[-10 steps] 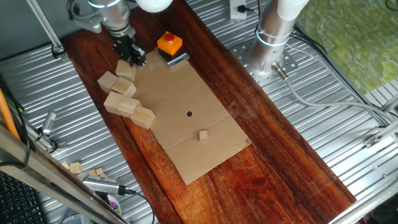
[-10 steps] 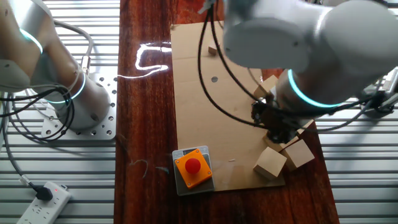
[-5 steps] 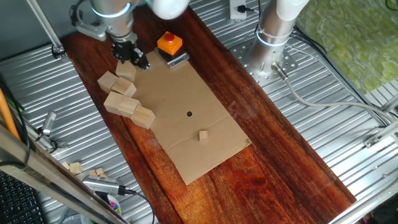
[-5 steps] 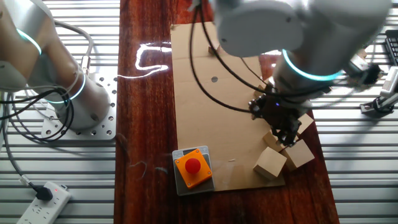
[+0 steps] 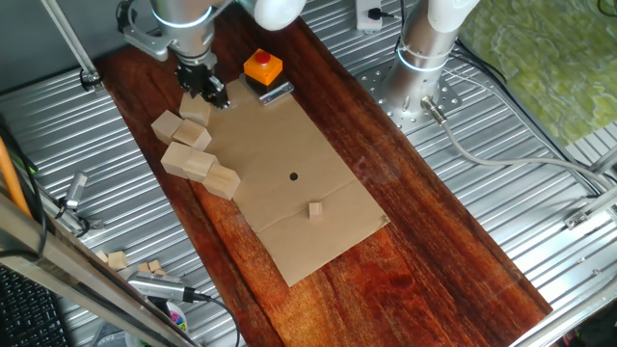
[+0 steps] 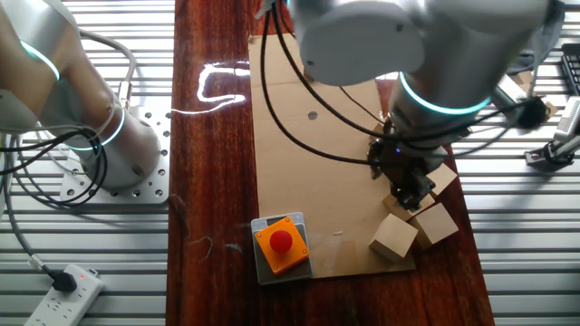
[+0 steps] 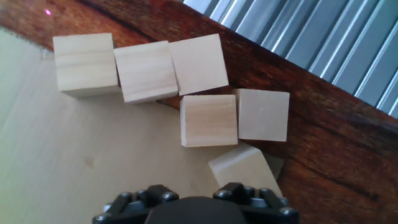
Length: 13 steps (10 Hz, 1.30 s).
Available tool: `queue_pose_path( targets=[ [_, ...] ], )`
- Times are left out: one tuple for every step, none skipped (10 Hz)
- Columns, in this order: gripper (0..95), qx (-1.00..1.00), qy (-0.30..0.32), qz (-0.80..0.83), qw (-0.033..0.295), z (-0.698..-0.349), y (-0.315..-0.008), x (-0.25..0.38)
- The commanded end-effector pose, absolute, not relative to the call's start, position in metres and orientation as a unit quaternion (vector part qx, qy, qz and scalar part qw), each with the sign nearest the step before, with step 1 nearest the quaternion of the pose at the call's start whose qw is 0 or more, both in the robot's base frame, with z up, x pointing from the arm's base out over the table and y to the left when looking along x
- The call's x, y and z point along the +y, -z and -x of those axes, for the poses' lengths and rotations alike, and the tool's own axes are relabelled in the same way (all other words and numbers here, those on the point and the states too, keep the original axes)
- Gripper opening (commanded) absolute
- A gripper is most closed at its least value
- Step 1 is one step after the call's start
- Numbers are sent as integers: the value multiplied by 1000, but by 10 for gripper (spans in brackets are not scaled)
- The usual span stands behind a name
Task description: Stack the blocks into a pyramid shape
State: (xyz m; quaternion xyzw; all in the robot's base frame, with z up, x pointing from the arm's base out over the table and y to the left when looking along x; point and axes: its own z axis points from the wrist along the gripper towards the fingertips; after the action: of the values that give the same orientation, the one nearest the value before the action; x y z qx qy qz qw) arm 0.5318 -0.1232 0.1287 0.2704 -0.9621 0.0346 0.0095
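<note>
Gripper (image 5: 214, 93) sits in the upper left of one fixed view, hanging just above the nearest block (image 5: 196, 110); whether its fingers are spread or closed cannot be told from any view. Hand view shows only the dark gripper body (image 7: 193, 204) along the bottom edge, fingertips out of sight. Directly ahead of it lies a tilted block (image 7: 244, 170), partly cut off by the gripper. Above that, two blocks sit side by side and touching, one (image 7: 209, 120) on cardboard, the other (image 7: 262, 114) on the dark wood. Further up, a row of three blocks: left one (image 7: 85, 63), middle one (image 7: 145, 70), right one (image 7: 199, 63) turned a little, all touching or nearly so. All six lie in a loose cluster, none stacked. Cardboard sheet (image 7: 74, 162) fills the lower left of hand view; cluster straddles its edge onto the table (image 7: 323, 149). In the other fixed view the gripper (image 6: 406, 190) is right of centre, with two blocks showing below it, one (image 6: 394, 237) on the cardboard corner and one (image 6: 436, 224) beside it at the table edge; the rest partly or fully hidden behind the arm. Orange block with red button (image 5: 262, 66) stands to the right of the gripper, near the top of one fixed view. Tiny cube (image 5: 315, 209) sits alone on the cardboard (image 5: 289, 193), well apart from the cluster, lower centre.
</note>
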Motion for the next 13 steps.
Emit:
queue_pose_path(
  targets=[
    [190,-959,-44,-280,12,-533,-128,-123],
    [0,-957,-44,-286,11,-533,-128,-123],
    [0,-952,-47,-301,13,-533,-128,-123],
    [0,-949,-47,-311,14,-533,-128,-123],
    [0,-948,-47,-314,15,-533,-128,-123],
    [0,-949,-53,-311,18,-533,-128,-123],
    [0,-951,-60,-303,22,-533,-128,-123],
    [0,-953,-65,-294,24,-533,-128,-123],
    [0,-956,-64,-284,21,-533,-128,-123],
    [0,-959,-65,-276,18,-533,-128,-123],
    [0,-960,-69,-271,18,-533,-128,-123],
    [0,-962,-70,-264,20,-533,-128,-123],
    [0,-962,-70,-263,19,-533,-128,-123]
  ],
)
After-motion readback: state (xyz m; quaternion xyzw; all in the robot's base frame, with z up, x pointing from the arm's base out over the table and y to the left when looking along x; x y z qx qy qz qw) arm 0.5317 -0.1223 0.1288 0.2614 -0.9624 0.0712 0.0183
